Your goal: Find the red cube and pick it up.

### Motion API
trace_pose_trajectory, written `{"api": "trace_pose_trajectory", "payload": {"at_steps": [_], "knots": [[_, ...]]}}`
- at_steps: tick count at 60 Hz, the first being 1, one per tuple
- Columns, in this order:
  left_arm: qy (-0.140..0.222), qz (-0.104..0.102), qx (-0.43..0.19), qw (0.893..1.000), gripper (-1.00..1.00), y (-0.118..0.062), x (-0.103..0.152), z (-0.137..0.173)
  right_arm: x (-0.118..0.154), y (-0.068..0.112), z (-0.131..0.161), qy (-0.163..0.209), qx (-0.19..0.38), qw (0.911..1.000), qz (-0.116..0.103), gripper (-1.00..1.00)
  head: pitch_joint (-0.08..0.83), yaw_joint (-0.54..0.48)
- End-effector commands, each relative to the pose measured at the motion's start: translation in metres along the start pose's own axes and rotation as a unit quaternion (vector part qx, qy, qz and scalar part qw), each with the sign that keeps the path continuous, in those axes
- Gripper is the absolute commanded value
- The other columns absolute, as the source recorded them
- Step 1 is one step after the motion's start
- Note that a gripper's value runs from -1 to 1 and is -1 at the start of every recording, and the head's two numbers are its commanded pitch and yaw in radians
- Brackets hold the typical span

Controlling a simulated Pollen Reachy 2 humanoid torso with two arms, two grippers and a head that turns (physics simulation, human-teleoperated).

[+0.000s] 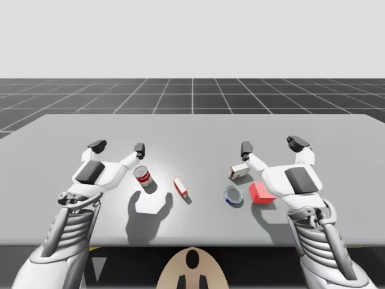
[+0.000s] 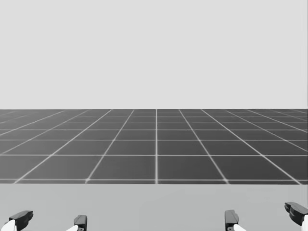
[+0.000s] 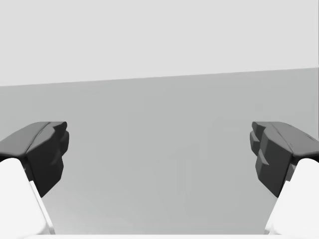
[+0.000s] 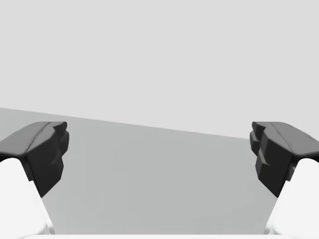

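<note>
Beside the right wrist (image 1: pixel 299 180) sits the ungrasped red cube (image 1: pixel 261 192) (left gripper (image 1: pixel 118 146) and right gripper (image 1: pixel 272 146) gape empty), so the right should retreat over it.

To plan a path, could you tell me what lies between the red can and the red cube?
In the high view, a small red box and a blue can lie between the red can and the red cube.
</note>
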Motion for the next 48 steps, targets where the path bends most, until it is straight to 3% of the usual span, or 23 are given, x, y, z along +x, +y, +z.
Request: {"api": "trace_pose_trajectory", "payload": {"at_steps": [1, 16, 30, 48], "knots": [[-0.001, 0.004, -0.001, 1.0, -1.0, -0.0023, -0.001, 0.0005, -0.0022, 0.003, 0.0012, 0.004, -0.016, 0.9999, 0.004, -1.0, 0.005, 0.01], [0.001, 0.004, 0.0, 1.0, -1.0, -0.0009, -0.0005, 0.0007, -0.0008, 0.0013, -0.0005, 0.011, -0.005, 0.9999, 0.0, -1.0, 0.108, 0.01], [0.0, 0.005, 0.003, 1.0, -1.0, 0.0003, -0.0001, 0.0008, -0.0006, -0.0006, -0.0011, 0.013, -0.006, 0.9999, -0.002, -1.0, 0.333, 0.0], [-0.002, 0.005, 0.003, 1.0, -1.0, 0.0011, 0.001, 0.0004, -0.0009, -0.001, -0.0022, 0.015, -0.004, 0.9999, -0.001, -1.0, 0.528, -0.1]]}}
